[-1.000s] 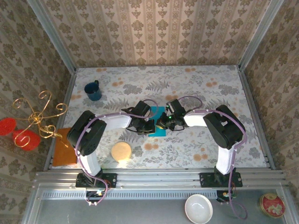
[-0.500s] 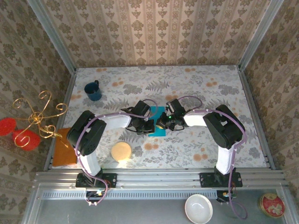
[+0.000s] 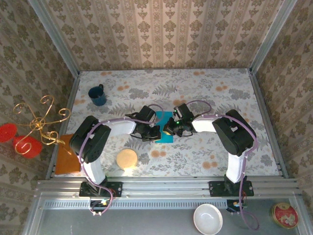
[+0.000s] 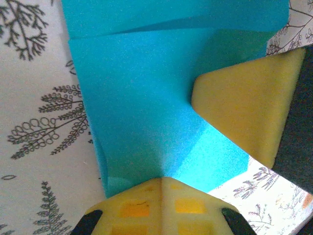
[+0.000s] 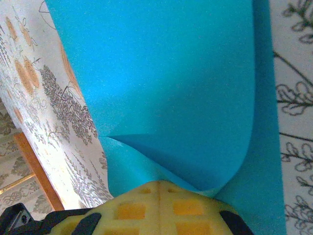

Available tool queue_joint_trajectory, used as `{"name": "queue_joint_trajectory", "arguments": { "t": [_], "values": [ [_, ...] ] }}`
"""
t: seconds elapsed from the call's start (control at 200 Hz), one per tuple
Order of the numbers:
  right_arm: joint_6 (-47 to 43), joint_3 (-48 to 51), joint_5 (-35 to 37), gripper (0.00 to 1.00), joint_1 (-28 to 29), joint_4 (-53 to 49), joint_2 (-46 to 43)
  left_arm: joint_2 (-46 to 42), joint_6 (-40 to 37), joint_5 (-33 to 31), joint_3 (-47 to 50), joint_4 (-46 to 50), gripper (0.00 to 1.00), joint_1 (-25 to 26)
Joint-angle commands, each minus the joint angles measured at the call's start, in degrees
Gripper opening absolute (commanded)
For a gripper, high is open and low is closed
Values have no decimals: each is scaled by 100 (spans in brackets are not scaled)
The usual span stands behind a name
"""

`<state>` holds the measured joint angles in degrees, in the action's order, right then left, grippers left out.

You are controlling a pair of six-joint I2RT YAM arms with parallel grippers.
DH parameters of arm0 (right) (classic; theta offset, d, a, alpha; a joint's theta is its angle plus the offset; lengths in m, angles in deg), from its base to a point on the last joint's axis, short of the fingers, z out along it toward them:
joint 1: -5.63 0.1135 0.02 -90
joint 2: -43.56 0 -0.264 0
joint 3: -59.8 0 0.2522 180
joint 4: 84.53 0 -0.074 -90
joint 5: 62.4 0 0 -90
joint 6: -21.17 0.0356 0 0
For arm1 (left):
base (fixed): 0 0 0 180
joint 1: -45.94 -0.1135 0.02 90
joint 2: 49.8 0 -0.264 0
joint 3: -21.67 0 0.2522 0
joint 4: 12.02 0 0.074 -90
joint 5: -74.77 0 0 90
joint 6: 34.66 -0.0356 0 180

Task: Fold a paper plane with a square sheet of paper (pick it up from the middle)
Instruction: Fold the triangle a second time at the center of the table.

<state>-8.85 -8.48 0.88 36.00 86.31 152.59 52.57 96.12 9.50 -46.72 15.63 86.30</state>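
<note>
The turquoise square sheet of paper [image 3: 164,119] lies mid-table, partly folded and lifted between the two arms. In the left wrist view the paper [image 4: 142,98] shows a crease running up from my left gripper [image 4: 161,182], whose yellow fingers are shut with the sheet's near edge pinched at their tips. The other arm's yellow finger [image 4: 244,112] rests on the paper's right side. In the right wrist view a flap of the paper [image 5: 166,83] curls up from my right gripper [image 5: 159,185], shut on its edge. From above, left gripper [image 3: 155,131] and right gripper [image 3: 168,130] nearly touch.
A dark blue mug [image 3: 98,95] stands at the back left. A round tan disc [image 3: 127,158] lies near the left arm's base, an orange-brown pad [image 3: 67,154] at the left edge, beside a gold wire stand [image 3: 39,125]. A white bowl [image 3: 208,219] and a red tin [image 3: 285,214] sit below the rail.
Both grippers stay pinched on the paper; the left wrist has edged slightly left and back, otherwise nothing visibly moved.
</note>
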Motion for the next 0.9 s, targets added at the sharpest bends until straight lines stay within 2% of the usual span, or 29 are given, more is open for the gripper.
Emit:
{"name": "queue_joint_trajectory", "arguments": {
  "t": [0.0, 0.32, 0.58, 0.7, 0.895],
  "values": [
    [-71, 170, 589, 0, -57, -954, 462, 16, -259, -3, 279, 657, 1, -37],
    [-109, 157, 593, 0, -58, -1003, 448, -542, -357, -144, 752, 1256, 0, -43],
    [-112, 136, 575, 0, -56, -919, 447, -1181, 12, -91, 568, 473, 1, -46],
    [-95, 148, 580, 0, -58, -876, 433, -1042, 95, -115, 384, 129, 1, -60],
    [-51, 136, 538, 0, -58, -807, 446, -405, 140, -177, 46, 113, 0, -120]
  ]
}}
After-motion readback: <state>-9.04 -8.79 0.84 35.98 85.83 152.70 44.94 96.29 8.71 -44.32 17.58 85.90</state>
